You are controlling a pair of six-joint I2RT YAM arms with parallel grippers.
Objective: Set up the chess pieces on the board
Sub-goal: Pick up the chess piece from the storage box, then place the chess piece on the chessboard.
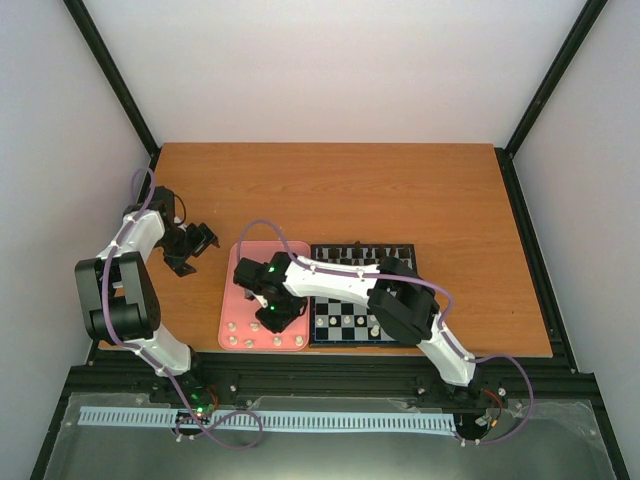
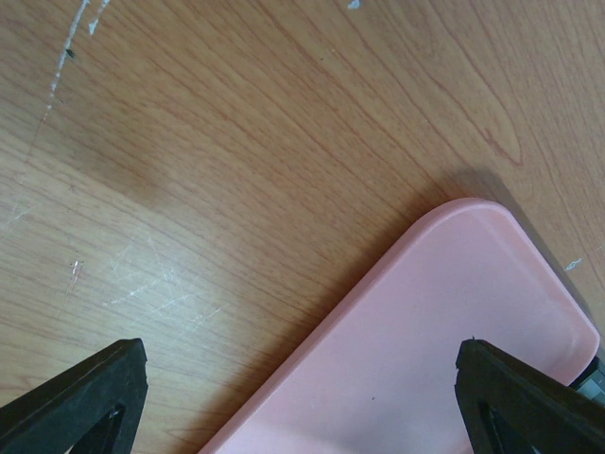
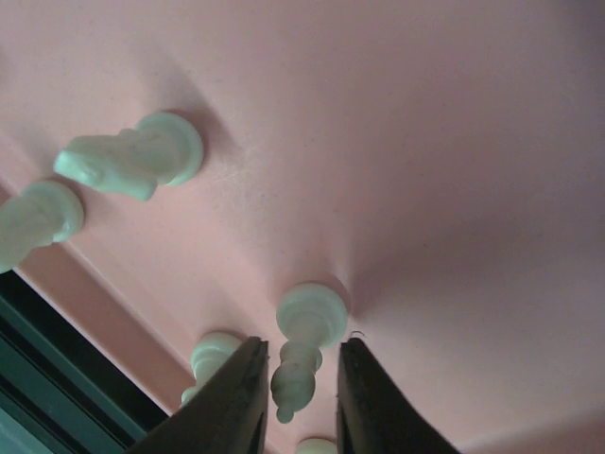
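Observation:
My right gripper (image 3: 301, 383) hangs low over the pink tray (image 3: 425, 170), its jaws a little apart on either side of a standing cream-white chess piece (image 3: 304, 352), with a thin gap on each side. More cream pieces stand nearby: a knight (image 3: 132, 159), one at the left edge (image 3: 33, 219) and one beside the left finger (image 3: 210, 357). In the top view the right gripper (image 1: 272, 318) is over the tray's near part, above a row of cream pieces (image 1: 249, 342). The board (image 1: 415, 250) lies right of the tray. My left gripper (image 1: 200, 240) is open and empty.
Dark pieces (image 1: 360, 252) line the board's far row, and a few cream pieces (image 1: 375, 328) stand on its near rows. In the left wrist view the wide-open fingers (image 2: 85, 397) frame bare wooden table (image 2: 236, 142) and the tray's corner (image 2: 454, 312).

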